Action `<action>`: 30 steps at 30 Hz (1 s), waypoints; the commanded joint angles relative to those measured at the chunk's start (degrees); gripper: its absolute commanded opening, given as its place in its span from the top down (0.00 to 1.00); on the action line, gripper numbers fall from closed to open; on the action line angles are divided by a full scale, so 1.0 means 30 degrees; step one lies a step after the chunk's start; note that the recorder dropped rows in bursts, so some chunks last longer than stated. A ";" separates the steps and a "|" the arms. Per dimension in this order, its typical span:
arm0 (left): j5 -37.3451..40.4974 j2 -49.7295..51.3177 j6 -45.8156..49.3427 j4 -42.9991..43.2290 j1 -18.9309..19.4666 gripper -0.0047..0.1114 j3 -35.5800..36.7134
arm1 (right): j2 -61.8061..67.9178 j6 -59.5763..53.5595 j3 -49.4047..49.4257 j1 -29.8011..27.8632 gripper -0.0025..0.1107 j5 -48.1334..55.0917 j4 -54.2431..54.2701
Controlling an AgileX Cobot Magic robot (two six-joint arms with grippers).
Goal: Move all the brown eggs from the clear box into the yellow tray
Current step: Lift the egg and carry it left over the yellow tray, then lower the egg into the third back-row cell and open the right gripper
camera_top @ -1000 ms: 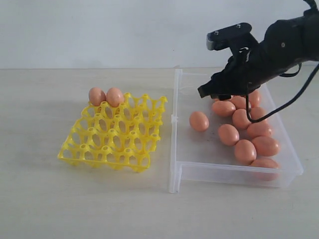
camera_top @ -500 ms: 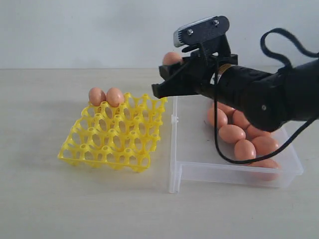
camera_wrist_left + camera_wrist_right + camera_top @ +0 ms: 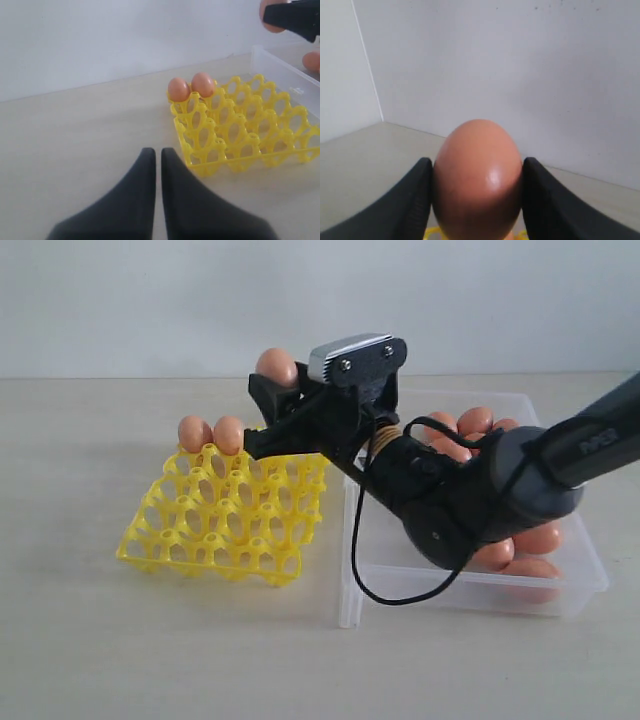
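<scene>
Right tool (image 3: 276, 380): closed on one brown egg (image 3: 476, 185), a finger pressed against each side, and it sticks out above the fingers, which point level.
Held egg's place: in the air over the far row of the yellow tray (image 3: 215, 558), clear of the posts, not yet lowered.
Why there: two eggs (image 3: 195, 432) already sit side by side at the tray's far left corner. I judge the cup next to them is my target, filling that row in order.
Left tool (image 3: 156, 155): fingers shut together, nothing between them, well above the tabletop (image 3: 80, 640), apart from the tray and out of my carrying arm's way.
Clear box (image 3: 450, 590): just right of the tray. The remaining eggs (image 3: 475, 421) lie inside, partly hidden by my arm.
</scene>
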 commanded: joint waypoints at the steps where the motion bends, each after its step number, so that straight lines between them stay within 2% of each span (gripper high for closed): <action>1: -0.0077 -0.0058 0.0004 0.0030 -0.0115 0.93 0.0072 | 0.1883 0.1227 -0.2247 0.0010 0.98 -0.0530 -0.1655; 4: -0.0077 -0.0058 0.0004 0.0030 -0.0115 0.93 0.0072 | 0.2922 0.2644 -0.3625 0.0010 0.98 -0.0365 -0.1348; 13: -0.0077 -0.0058 0.0004 0.0030 -0.0115 0.93 0.0072 | 0.4710 0.2471 -0.6282 0.0010 0.98 0.2842 0.0893; 19: -0.0077 -0.0058 0.0004 0.0030 -0.0115 0.93 0.0072 | 0.5491 0.2649 -0.7639 0.0010 0.98 0.4232 0.1165; 30: -0.0077 -0.0058 0.0004 0.0030 -0.0115 0.93 0.0072 | 0.6211 0.1790 -0.8249 0.0010 0.98 0.5596 0.3305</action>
